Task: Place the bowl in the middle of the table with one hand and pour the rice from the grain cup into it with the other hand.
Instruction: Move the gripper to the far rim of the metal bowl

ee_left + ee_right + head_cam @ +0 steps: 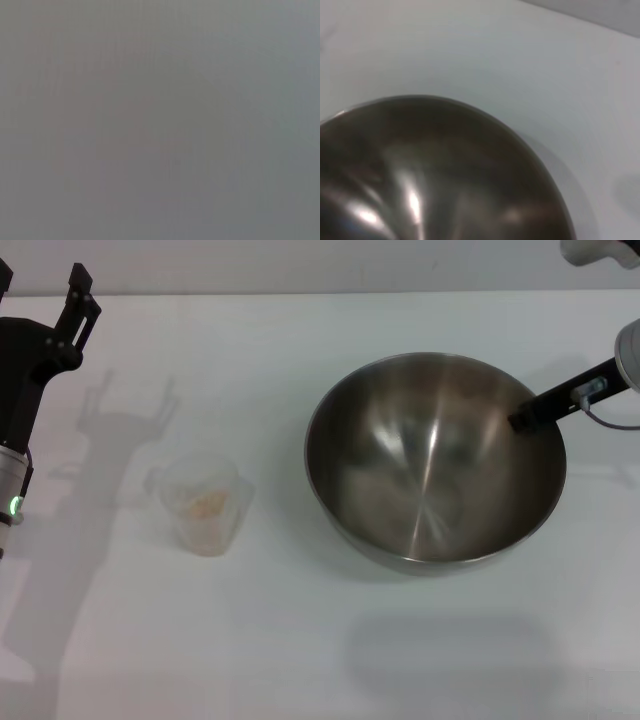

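**Two containers on the table, rice not yet poured**

Head view. Landmark: the bowl (436, 462). It sits on the table (320, 660), upright and empty; only reflections show on its brushed interior. The right gripper (522, 421) reaches over the bowl's rim on the side away from the cup, its dark finger tip inside the bowl near the rim. Whether it pinches the rim or merely hangs over it cannot be told. The grain cup (203, 502) stands upright, well apart from the bowl on the opposite side, untouched. A small pale heap of the rice (207, 503) lies at its bottom. The left gripper (76, 302) is farther from the bowl than the cup is, raised, its fingers spread apart and holding nothing.

Left wrist view. Uniform grey field; nothing identifiable.

Right wrist view. The bowl's rim and dark interior fill the lower part, bare table beyond it. No fingers visible, so the grip cannot be seen here.

Risks, as judged:
- Clear cup is light and thin; a hard or off-centre squeeze could tip it or flick grains out.
- If the bowl is released unevenly, its round base could rock or slide.
- Pouring from too far beyond the rim would scatter rice on the table.
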Available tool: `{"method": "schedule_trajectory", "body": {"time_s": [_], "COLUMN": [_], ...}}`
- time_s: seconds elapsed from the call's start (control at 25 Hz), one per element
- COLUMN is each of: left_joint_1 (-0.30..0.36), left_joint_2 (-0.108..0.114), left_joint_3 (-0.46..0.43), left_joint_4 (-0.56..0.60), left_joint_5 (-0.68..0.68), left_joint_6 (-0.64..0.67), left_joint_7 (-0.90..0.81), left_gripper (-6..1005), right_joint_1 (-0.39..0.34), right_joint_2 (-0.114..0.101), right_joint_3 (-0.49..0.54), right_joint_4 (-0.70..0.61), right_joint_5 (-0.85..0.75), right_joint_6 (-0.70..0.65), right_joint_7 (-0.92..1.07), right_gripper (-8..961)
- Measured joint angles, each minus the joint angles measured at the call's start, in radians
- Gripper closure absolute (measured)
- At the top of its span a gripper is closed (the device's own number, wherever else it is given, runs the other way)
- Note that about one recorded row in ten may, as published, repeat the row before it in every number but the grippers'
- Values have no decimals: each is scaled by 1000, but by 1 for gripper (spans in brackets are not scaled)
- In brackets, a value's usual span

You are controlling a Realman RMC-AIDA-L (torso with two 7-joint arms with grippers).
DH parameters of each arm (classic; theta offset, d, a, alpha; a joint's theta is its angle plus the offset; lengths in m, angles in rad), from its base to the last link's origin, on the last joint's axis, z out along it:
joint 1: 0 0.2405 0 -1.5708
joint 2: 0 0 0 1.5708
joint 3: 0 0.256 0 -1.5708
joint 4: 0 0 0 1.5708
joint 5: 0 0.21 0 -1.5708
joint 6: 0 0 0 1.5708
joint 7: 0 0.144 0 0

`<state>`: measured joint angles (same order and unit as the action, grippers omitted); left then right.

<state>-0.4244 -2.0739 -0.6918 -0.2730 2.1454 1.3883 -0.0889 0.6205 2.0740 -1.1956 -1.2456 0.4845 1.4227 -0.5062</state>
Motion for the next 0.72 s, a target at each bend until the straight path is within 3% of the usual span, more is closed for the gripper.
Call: {"method": "schedule_trajectory", "body": {"time_s": [0.72], "left_joint_1": [-4], "left_joint_2": [0], "left_joint_3": [0], "left_joint_4": [0], "left_joint_5": [0], "left_joint_6": [0], "left_joint_7": [0], "left_gripper": [188], "right_joint_1": [-22], "right_joint_2": [2], "right_joint_3": [-11], "right_joint_4": [-103], "right_joint_5": [139], "right_joint_6": [-33], "right_joint_7": [-43], "right_gripper": [903]}}
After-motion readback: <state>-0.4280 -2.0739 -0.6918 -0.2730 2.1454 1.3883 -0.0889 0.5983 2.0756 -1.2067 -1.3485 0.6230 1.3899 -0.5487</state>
